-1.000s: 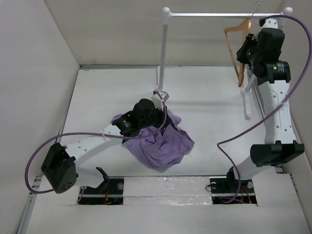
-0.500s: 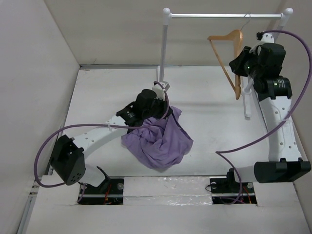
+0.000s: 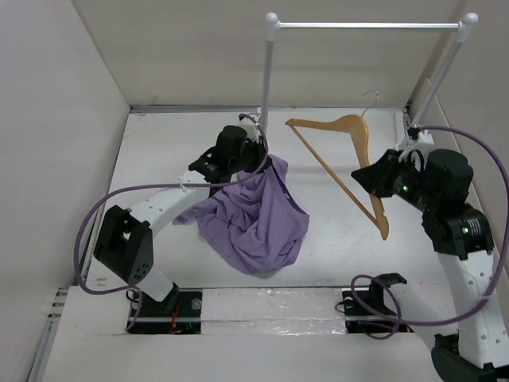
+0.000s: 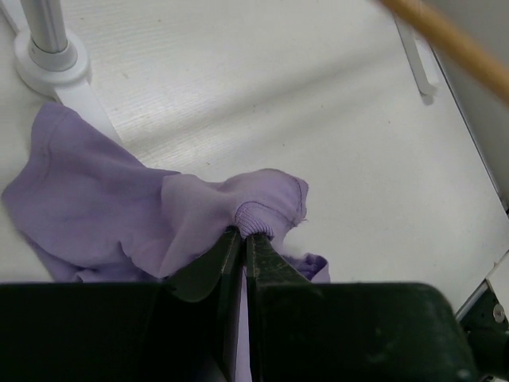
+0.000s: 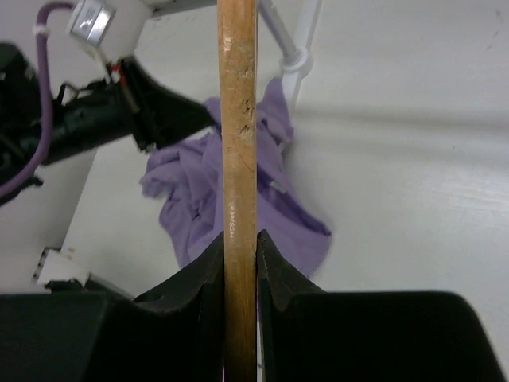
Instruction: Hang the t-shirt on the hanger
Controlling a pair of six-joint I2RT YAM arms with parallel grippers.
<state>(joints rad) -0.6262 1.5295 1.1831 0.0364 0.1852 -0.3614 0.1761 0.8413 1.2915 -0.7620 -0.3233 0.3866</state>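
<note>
The lavender t-shirt (image 3: pixel 254 219) hangs bunched from my left gripper (image 3: pixel 261 159), which is shut on its ribbed neck edge and holds it up above the table. In the left wrist view the gripper (image 4: pixel 243 232) pinches the collar of the t-shirt (image 4: pixel 111 223). My right gripper (image 3: pixel 367 177) is shut on one arm of the wooden hanger (image 3: pixel 338 131) and holds it in the air to the right of the shirt, off the rail. In the right wrist view the gripper (image 5: pixel 239 239) clamps the hanger bar (image 5: pixel 237 119), with the t-shirt (image 5: pixel 238 199) beyond it.
The tall white and silver clothes rail (image 3: pixel 366 25) stands at the back, one post (image 3: pixel 266 87) just behind the left gripper, the other post (image 3: pixel 439 76) at the right. White walls enclose the table on the left, back and right.
My right arm has taken the hanger off the rail and swung it down and left toward the shirt. My left gripper has moved the shirt back toward the rail post.
</note>
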